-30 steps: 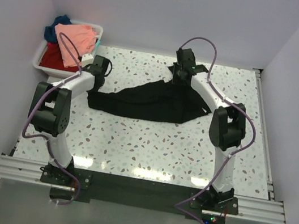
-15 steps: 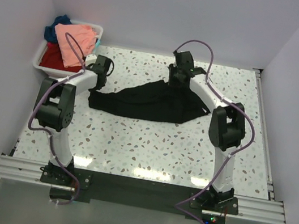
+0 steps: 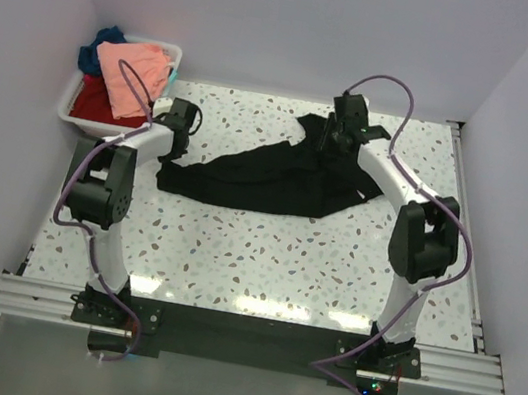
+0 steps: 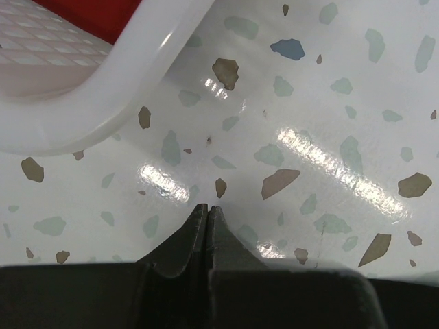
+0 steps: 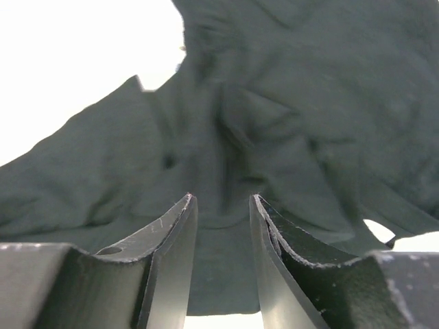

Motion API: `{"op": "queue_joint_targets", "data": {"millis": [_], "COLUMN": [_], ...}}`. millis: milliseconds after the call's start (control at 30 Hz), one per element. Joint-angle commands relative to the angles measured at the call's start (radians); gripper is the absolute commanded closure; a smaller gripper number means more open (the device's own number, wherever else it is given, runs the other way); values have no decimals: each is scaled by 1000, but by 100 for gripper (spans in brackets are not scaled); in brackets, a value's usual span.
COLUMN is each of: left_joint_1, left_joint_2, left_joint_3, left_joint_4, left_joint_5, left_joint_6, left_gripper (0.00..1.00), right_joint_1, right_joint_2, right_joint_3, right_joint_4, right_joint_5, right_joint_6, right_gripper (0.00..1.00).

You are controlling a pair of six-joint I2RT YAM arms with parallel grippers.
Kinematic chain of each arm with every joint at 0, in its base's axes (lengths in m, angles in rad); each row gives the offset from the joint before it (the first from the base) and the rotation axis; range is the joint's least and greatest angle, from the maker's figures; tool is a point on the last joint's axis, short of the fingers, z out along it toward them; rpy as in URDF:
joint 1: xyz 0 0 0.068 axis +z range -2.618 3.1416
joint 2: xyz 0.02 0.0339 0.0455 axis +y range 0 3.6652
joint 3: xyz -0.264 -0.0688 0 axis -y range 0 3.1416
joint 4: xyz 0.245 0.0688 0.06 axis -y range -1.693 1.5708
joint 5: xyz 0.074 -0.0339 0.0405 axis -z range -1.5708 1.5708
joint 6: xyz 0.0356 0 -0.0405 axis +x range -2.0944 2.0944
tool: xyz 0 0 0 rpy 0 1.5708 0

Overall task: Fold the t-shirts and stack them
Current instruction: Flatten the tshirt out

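The black t-shirt lies crumpled across the middle of the table, one part reaching back to the right gripper. My right gripper hovers over that far part, jaws open, with only cloth beneath and nothing pinched between the fingertips. My left gripper sits at the shirt's left end beside the bin, shut and empty; its tips point at bare table. The salmon-pink t-shirt, the red one and the dark blue one are piled in the bin.
The white plastic bin stands at the back left corner; its rounded corner shows close to the left gripper. White walls enclose the speckled table on three sides.
The right gripper has opened, let go of the black t-shirt and shifted right. The cloth's far part now lies on the table. The left gripper stayed shut near the bin.
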Motion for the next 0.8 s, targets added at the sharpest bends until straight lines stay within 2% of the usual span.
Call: {"op": "queue_joint_targets", "data": {"millis": [0,133,233,400,600,767], "left_joint_1": [-1,-1,-1,-3,-3,-1], "left_joint_2": [8,5,4,7,15,24], "left_joint_3": [32,31,29,29,38,48], "left_joint_4": [37,32,31,32,31,29], "left_joint_5": [8,5,2,5,7,8], "left_joint_6": [21,22,22,24,25,25], "left_gripper": [100,100,100,100,100,100], "right_joint_1": [-58,-61,-59,-61,-59,-59], "right_joint_2": [46,112,151,212,234,261], "right_joint_3": [6,66,98,161,177,212], "right_joint_4": [0,-34,-31,-56,-54,-76], "right_joint_5": [7,15,9,12,9,-8], "right_joint_6": [76,52,35,-14,-59,-75], "right_gripper": [61,78,81,79,69,65]}}
